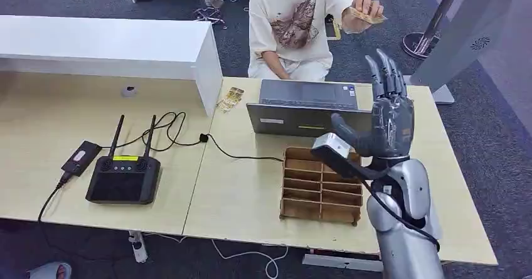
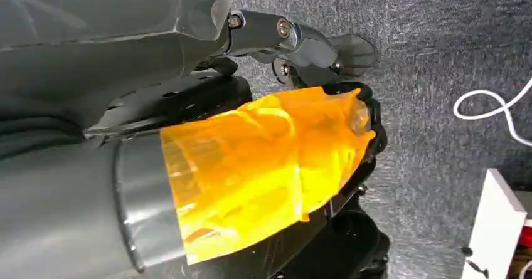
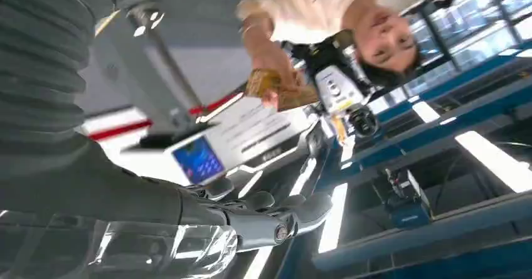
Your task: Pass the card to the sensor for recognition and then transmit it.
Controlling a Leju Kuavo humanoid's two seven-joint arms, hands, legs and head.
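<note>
your right hand is up with fingers wide and holding nothing, and the person's hand holds the card just above it, so reach up slowly and pinch its edge.

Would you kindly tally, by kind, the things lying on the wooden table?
Laptop: 1
Wooden divided tray: 1
Black controller with two antennas: 1
Small black device on a cable: 1
Small stack of cards: 1
Total: 5
</note>
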